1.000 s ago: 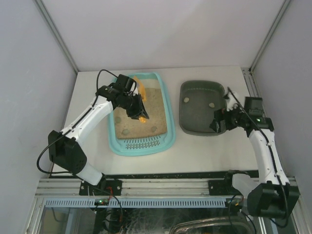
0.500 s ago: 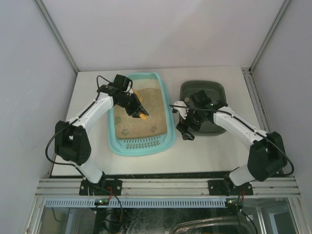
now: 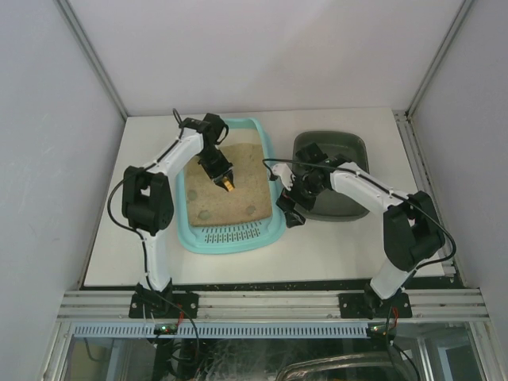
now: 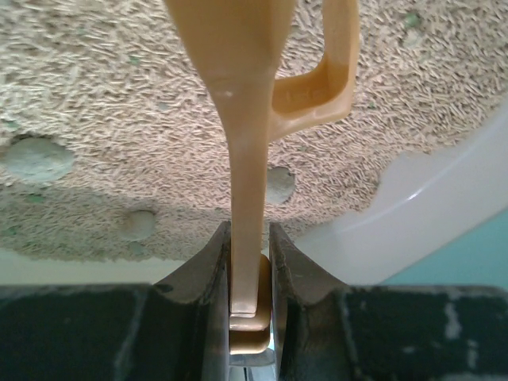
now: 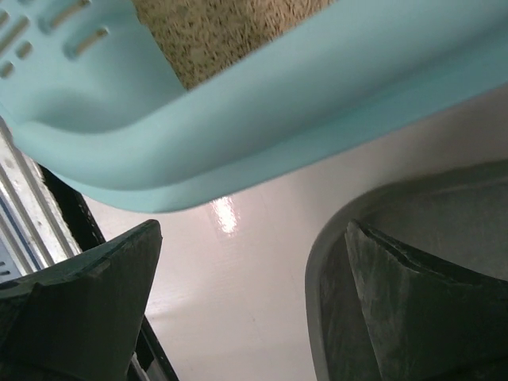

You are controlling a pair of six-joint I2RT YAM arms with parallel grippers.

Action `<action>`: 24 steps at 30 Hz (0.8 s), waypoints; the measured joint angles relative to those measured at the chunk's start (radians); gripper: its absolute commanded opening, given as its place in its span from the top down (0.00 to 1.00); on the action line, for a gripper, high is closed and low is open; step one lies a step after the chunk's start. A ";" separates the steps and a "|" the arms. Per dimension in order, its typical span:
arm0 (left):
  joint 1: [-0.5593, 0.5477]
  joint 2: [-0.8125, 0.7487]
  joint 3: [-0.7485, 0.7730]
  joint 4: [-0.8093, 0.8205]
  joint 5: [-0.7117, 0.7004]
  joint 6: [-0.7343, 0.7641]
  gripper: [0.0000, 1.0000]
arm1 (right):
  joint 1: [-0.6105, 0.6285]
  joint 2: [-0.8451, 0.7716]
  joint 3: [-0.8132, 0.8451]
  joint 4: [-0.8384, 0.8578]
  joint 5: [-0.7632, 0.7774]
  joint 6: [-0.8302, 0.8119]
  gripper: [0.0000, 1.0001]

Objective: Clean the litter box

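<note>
The light turquoise litter box (image 3: pixel 270 230) holds tan sand with a slotted grate at its near end. It also shows in the right wrist view (image 5: pixel 262 119). My left gripper (image 3: pixel 223 176) is shut on an orange scoop (image 4: pixel 246 111) and holds it over the sand. Grey-green clumps (image 4: pixel 36 159) lie in the sand, two near the grate (image 3: pixel 204 213). My right gripper (image 3: pixel 290 208) is open and empty, low over the table between the litter box and the dark grey tray (image 3: pixel 353 208), one finger over the tray's rim (image 5: pixel 333 262).
The dark grey tray holds at least one small clump (image 3: pixel 344 171). White enclosure walls stand on three sides. A metal rail (image 3: pixel 270 302) runs along the near edge of the table.
My right arm has swung left from the tray's right side to the gap between the two trays. My left gripper has shifted the scoop slightly towards the back of the litter box.
</note>
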 measured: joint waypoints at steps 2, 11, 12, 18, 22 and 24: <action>0.004 0.002 0.014 -0.027 -0.042 0.001 1.00 | 0.002 0.016 0.024 0.000 -0.028 0.016 0.00; 0.030 0.047 0.067 -0.103 -0.241 0.046 1.00 | 0.051 0.049 0.057 0.002 -0.132 0.085 0.00; 0.031 0.059 0.077 -0.115 -0.261 0.058 1.00 | 0.052 0.050 0.057 0.003 -0.135 0.092 0.00; 0.026 0.180 0.216 -0.176 -0.280 0.177 1.00 | 0.051 0.060 0.057 0.008 -0.157 0.131 0.00; 0.017 0.249 0.280 -0.204 -0.280 0.262 1.00 | 0.050 0.063 0.057 0.022 -0.176 0.165 0.00; 0.014 0.257 0.282 -0.203 -0.277 0.298 1.00 | 0.049 0.064 0.057 0.027 -0.184 0.182 0.00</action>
